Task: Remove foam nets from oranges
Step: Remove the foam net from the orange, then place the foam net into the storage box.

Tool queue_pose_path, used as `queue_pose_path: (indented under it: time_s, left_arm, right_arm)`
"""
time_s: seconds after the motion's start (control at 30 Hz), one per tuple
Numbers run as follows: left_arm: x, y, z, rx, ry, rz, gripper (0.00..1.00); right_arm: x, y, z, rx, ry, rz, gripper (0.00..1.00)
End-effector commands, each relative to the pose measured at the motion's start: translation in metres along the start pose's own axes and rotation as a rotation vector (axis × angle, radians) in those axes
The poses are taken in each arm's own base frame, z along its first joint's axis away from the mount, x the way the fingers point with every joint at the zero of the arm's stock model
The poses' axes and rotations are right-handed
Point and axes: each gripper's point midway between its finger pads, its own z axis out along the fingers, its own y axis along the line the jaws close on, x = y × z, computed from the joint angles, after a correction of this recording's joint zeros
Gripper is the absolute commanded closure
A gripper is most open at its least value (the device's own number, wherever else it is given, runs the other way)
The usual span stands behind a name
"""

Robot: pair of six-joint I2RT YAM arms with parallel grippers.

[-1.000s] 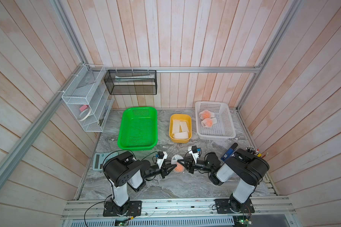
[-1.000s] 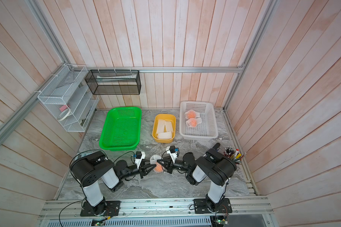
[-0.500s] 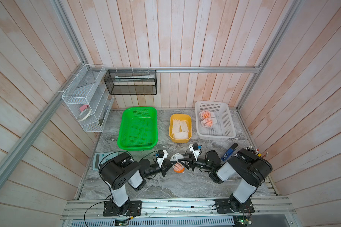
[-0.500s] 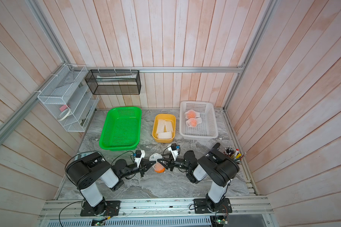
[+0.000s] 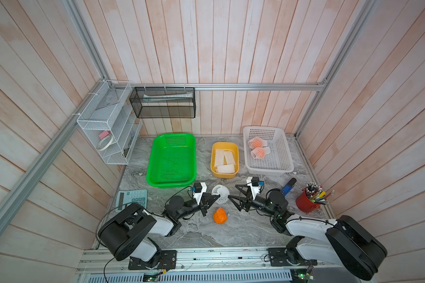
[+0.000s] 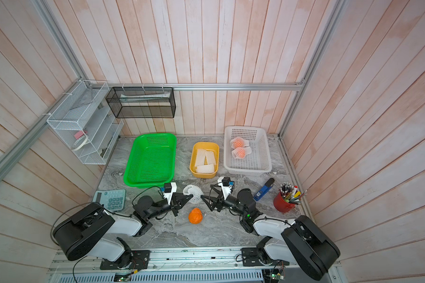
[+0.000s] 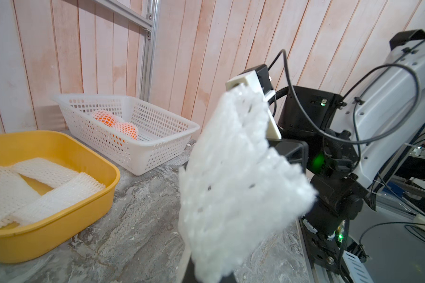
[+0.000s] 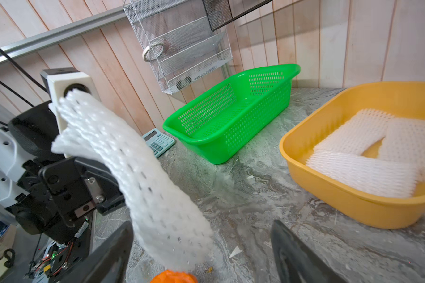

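Note:
A bare orange (image 5: 219,215) (image 6: 195,215) lies on the marble table in front of both grippers. Above it hangs a white foam net (image 5: 220,193) (image 7: 236,183) (image 8: 152,191), empty, with my left gripper (image 5: 214,196) (image 7: 206,274) shut on one end. My right gripper (image 5: 232,191) (image 8: 203,224) is open; the net's loose end dangles between its fingers, and the orange (image 8: 173,278) shows just below. Two more oranges (image 5: 255,142) (image 5: 260,152), still in their nets, lie in the white basket (image 5: 270,170). Flattened nets (image 5: 225,159) lie in the yellow tub (image 5: 225,175).
An empty green basket (image 5: 172,182) stands left of the tub. A calculator (image 5: 132,198) lies at the front left. A blue stapler (image 5: 288,186) and a red pen cup (image 5: 307,203) are at the right. A wire shelf (image 5: 108,127) and a black mesh bin (image 5: 162,103) hang on the walls.
My right gripper has opened. The orange has come out of the net and now lies on the table. My left gripper has shut on the net and holds it up.

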Motion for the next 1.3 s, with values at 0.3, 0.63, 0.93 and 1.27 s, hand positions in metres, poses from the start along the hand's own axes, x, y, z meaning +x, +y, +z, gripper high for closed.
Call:
queue_pose_path:
  time_s: [0.3, 0.63, 0.93, 1.27]
  left_arm:
    - [-0.079, 0.066, -0.011, -0.373, 0.122, -0.135, 0.95]
    - [-0.095, 0.086, -0.024, -0.46, 0.194, -0.135, 0.95]
    - [-0.102, 0.097, 0.018, -0.351, 0.219, -0.229, 0.95]
    - [-0.068, 0.134, 0.076, -0.256, 0.31, -0.357, 0.95]
  right_arm:
    - [0.059, 0.006, -0.015, 0.182, 0.255, 0.04, 0.02]
    - [0.087, 0.016, -0.008, 0.25, 0.372, 0.064, 0.02]
    - [0.097, 0.02, -0.009, 0.275, 0.396, 0.069, 0.02]
    - [0.095, 0.02, -0.023, 0.295, 0.38, 0.088, 0.02]
